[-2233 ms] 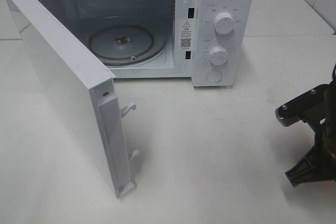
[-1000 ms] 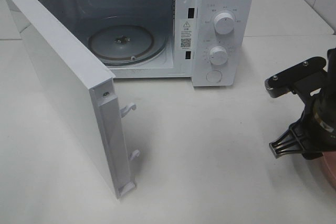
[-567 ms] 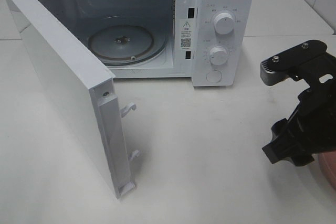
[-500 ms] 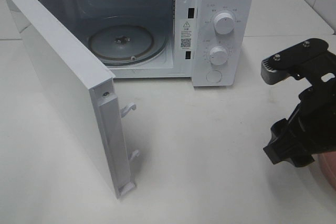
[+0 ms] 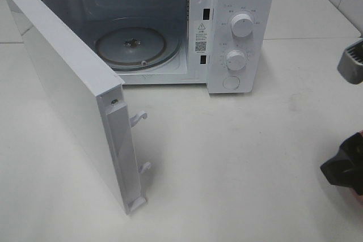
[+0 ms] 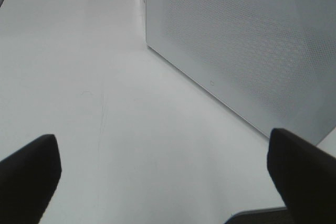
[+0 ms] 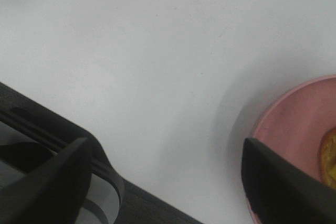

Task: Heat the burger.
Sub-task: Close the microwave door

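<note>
Only a golden-brown sliver of the burger [image 7: 331, 162] shows, at the edge of the right wrist view, lying on a pink plate [image 7: 291, 121]. My right gripper [image 7: 163, 182] is open; one finger is beside the plate's rim and nothing is between the fingers. In the exterior view only parts of the right arm [image 5: 346, 166] and a sliver of the plate show at the right edge, and the burger is out of view. My left gripper [image 6: 163, 182] is open and empty above the white table, near the outer face of the microwave door [image 6: 236, 51].
The white microwave [image 5: 241, 32] stands at the back with its door [image 5: 68, 92] swung wide open to the front left. Its glass turntable [image 5: 136, 46] has nothing on it. Two dials [image 5: 243, 25] sit on its right panel. White table [image 5: 227, 162] lies in front.
My right arm has swung to the right and now sits mostly outside the exterior view. The pink plate edge seen at the lower right now shows only as a sliver there. The microwave has not moved.
</note>
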Robot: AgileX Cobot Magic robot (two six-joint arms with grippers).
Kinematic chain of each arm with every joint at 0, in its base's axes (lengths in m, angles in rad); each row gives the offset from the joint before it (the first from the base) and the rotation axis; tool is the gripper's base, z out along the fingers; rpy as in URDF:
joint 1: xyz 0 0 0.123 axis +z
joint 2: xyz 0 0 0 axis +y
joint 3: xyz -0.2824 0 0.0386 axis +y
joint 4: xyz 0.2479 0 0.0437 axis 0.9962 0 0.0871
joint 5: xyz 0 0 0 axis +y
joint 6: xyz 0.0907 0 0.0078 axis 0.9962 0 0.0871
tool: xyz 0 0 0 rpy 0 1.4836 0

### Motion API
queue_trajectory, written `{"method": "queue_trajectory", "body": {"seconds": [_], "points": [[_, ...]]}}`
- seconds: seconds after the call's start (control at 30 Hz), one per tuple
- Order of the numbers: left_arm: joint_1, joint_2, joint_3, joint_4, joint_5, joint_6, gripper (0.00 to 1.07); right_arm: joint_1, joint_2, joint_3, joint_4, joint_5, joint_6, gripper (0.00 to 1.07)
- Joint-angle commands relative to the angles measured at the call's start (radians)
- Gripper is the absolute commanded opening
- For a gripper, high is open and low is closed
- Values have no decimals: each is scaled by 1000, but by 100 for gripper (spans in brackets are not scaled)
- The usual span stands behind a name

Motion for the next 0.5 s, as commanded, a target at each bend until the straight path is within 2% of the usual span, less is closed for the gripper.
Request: {"method": "queue_trajectory", "body": {"seconds": [0.03, 0.3, 0.5], "points": [[3, -6, 4, -3, -12, -4, 100, 0, -51, -3, 4, 42, -20, 76], [3, -6, 4, -3, -12, -4, 100, -1, -264, -2, 7, 122, -40, 76], [3, -6, 4, -3, -12, -4, 100, -89, -432, -2, 34, 152, -39, 76]]}}
